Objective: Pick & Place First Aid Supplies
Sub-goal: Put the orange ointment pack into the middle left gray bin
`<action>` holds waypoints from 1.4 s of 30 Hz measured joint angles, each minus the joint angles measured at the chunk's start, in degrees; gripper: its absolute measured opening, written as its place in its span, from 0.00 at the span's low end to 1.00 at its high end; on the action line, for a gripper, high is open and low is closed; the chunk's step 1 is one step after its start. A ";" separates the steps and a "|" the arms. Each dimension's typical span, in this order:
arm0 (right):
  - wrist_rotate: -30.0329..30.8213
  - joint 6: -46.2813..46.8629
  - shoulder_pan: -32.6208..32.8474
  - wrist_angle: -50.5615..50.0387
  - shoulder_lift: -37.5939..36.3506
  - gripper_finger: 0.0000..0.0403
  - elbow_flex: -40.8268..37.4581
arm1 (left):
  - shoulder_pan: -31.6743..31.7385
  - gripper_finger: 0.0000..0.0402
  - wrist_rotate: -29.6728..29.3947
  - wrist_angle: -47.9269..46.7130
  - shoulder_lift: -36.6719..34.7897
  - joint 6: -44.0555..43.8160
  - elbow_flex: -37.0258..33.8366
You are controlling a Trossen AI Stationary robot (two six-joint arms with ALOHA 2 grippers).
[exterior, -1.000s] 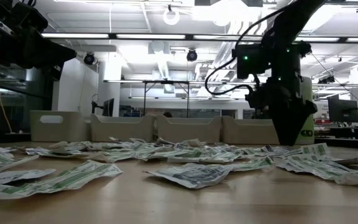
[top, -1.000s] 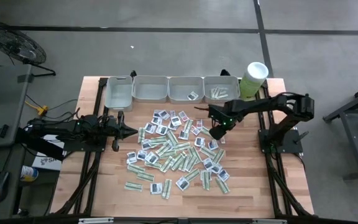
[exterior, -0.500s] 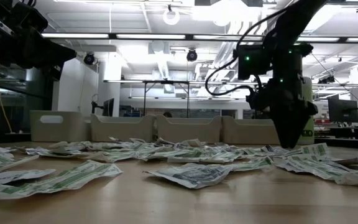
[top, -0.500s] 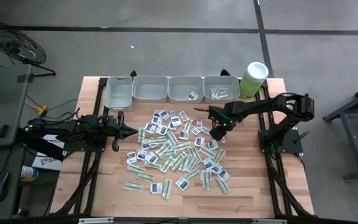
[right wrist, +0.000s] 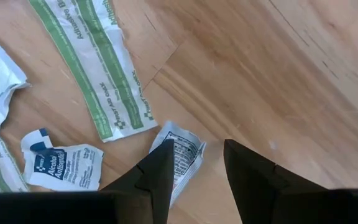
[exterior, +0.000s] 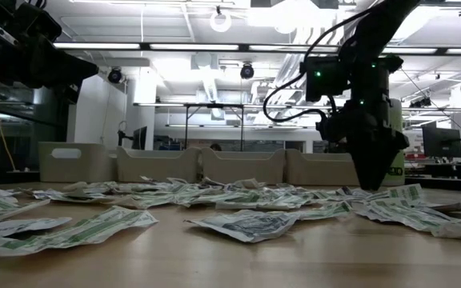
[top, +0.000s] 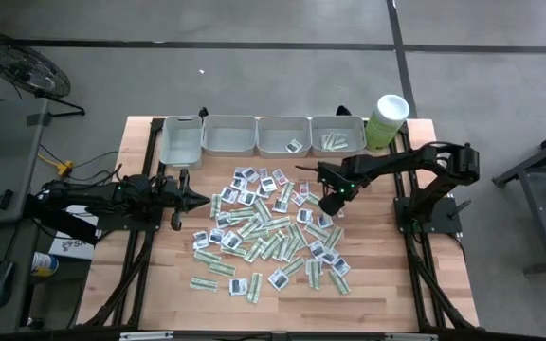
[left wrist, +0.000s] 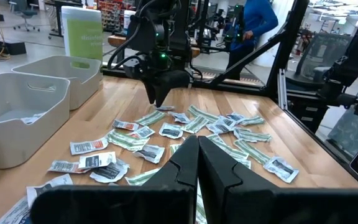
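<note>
- right gripper (right wrist: 194, 163) poised low at pile's 2 o'clock edge, jaws spread astride a white sachet (right wrist: 180, 155) lying flat on the tabletop (right wrist: 278, 74); lower squarely, pinch only that one
- left gripper (top: 200, 198) waits at 9 o'clock, jaws pressed together

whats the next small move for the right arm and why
Probably lower straight down and close. The right gripper hangs with jaws open just above the table, straddling the edge of a small white sachet with nothing held, while the left gripper waits shut at the pile's left edge.
</note>
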 joint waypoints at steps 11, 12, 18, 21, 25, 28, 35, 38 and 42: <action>1.17 4.84 2.38 5.49 -0.26 0.33 -3.85 | 0.00 0.00 0.00 0.00 0.00 -0.01 0.00; 1.19 4.82 2.38 5.51 -0.24 0.32 -3.87 | 0.00 0.00 0.00 0.00 0.00 -0.02 0.00; 1.30 6.09 2.38 5.38 -0.17 0.19 -4.01 | 0.00 0.00 0.00 0.01 0.00 -0.01 0.00; 1.45 6.73 2.35 5.23 -0.17 0.09 -4.04 | 0.00 0.00 0.00 0.01 0.00 -0.01 0.00; 1.92 7.02 2.38 5.25 -0.13 0.01 -3.96 | 0.00 0.00 0.00 0.01 0.00 -0.01 0.00; 1.94 7.03 2.38 5.43 -0.13 0.01 -3.92 | 0.00 0.00 0.00 0.00 -0.01 0.00 0.00; 0.19 8.62 2.44 5.47 -3.35 0.00 -4.26 | 0.00 0.00 0.00 0.00 0.00 0.00 0.00; -0.45 9.55 2.66 5.51 -7.11 0.00 -4.13 | 0.00 0.00 0.00 0.01 0.00 -0.01 0.00; 1.00 11.26 2.49 5.14 -11.89 0.00 -4.11 | 0.00 0.00 0.00 0.00 -0.01 0.00 0.00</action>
